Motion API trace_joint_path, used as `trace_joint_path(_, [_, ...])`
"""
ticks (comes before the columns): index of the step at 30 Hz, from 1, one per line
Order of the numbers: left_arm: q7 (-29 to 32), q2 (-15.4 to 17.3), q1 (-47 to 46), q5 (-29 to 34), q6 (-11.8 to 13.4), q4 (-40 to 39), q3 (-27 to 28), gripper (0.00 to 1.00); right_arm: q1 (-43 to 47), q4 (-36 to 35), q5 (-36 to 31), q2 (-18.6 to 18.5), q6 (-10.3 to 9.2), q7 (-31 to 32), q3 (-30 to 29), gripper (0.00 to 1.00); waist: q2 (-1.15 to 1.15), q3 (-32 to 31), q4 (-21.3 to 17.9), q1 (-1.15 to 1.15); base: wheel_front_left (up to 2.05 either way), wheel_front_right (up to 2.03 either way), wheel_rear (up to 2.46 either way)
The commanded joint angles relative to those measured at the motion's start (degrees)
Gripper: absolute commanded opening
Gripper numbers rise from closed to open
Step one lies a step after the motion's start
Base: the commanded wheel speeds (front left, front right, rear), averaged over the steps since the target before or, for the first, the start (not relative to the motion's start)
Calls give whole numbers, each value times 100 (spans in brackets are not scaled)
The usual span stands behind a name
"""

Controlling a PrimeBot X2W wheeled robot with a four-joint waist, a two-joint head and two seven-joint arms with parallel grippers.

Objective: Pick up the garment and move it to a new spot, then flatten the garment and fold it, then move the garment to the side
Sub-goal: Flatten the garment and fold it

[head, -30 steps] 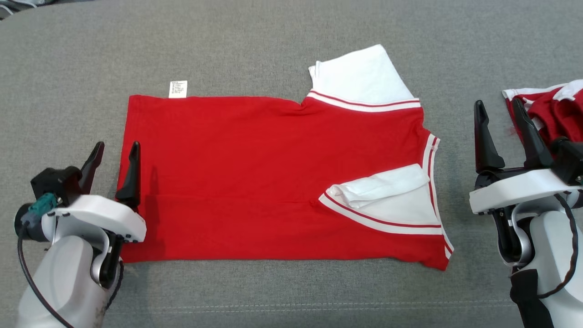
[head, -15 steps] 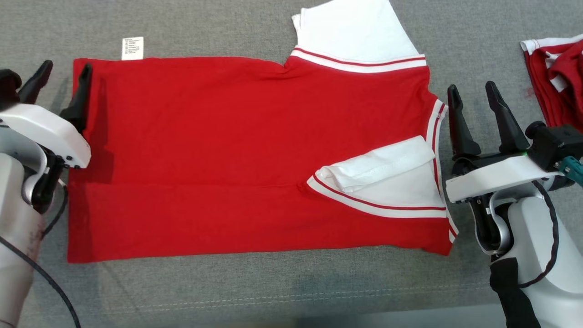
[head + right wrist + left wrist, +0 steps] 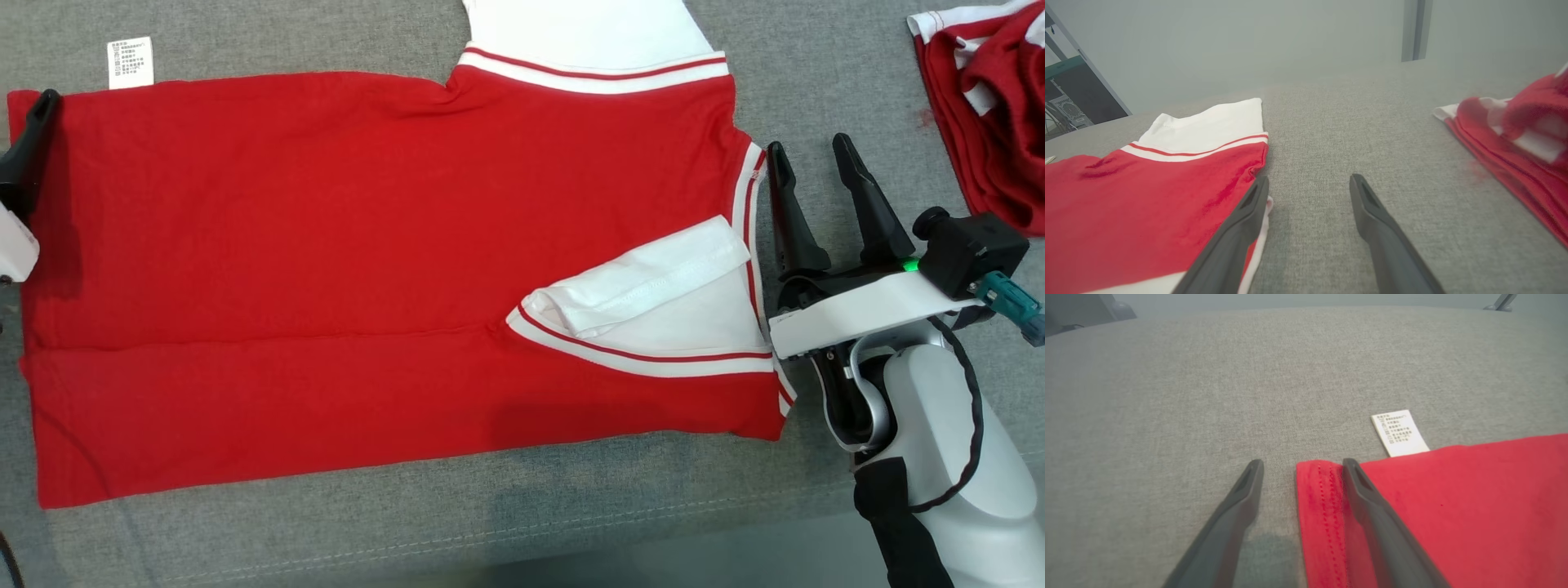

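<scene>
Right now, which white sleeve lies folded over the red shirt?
The sleeve beside the right gripper; the other sleeve spreads onto the grey surface.

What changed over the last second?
Head camera shifted. The left gripper moved to the shirt's far left corner, straddling its hem; the right gripper closed in on the collar edge. Both open, nothing grasped. Shirt and side pile lie unmoved.
</scene>
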Motion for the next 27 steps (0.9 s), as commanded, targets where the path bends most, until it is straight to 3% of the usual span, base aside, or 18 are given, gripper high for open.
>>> trace_joint_path(1, [80,457,-178,-158,-23,-148,114,100,-37,-180,73,68,-15,-76,111,100,0,15,-37,0,0,0,0])
trace_joint_path(13, [155,814,-21,-1067,-24,-256,-237,100,-24,-233,83,83,-15,-76,120,100,0,28,-132,0,0,0,0])
trace_joint_path(14, [167,833,-3,-1127,-24,-276,-274,95,-23,-235,84,83,-15,-76,118,100,0,30,-134,0,0,0,0])
trace_joint_path(15, [151,850,7,-1190,-24,-302,-295,81,-23,-237,84,84,-15,-76,117,100,0,34,-134,0,0,0,0])
trace_joint_path(16, [130,862,13,-1254,-24,-315,-305,56,-24,-237,81,84,-15,-76,115,100,0,40,-132,0,0,0,0])
trace_joint_path(17, [130,862,13,-1254,-24,-315,-305,56,-24,-237,81,84,-15,-76,115,100,0,40,-132,0,0,0,0])
trace_joint_path(19, [82,891,14,-1332,-24,-350,-350,34,-29,-242,77,85,-15,-76,107,100,0,53,-127,0,0,0,0])
trace_joint_path(21, [62,906,30,-1406,-24,-383,-412,3,-36,-245,73,85,-15,-76,103,100,0,65,-121,0,0,0,0])
trace_joint_path(27, [-219,972,-7,-1507,-24,-490,-522,0,-97,-240,106,86,-15,-76,126,100,0,109,-97,0,0,0,0])
